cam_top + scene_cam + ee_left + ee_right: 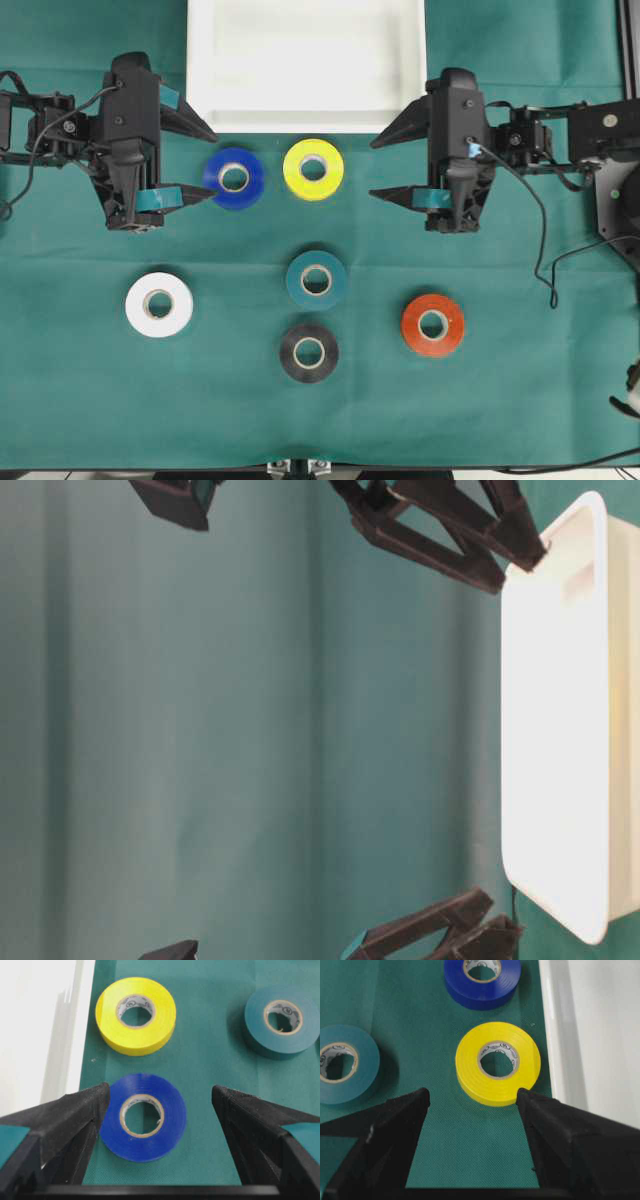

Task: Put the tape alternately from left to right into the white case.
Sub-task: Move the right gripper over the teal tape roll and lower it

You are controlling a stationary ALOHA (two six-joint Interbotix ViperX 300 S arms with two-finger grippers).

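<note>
Above the cloth | left gripper (207,164) fingers spread, holding nothing, blue roll (233,178) beside | right gripper (380,166) fingers spread wide, holding nothing

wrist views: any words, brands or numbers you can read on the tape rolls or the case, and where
No text can be read in full.
Yellow roll: small dark print and a round mark on the inner cardboard core, too small to read.
Teal roll: print on the core, blurred.
Blue roll: faint print on the core, unreadable.
White case: no marking visible.
White, black and orange-red rolls: nothing legible from overhead.
</note>
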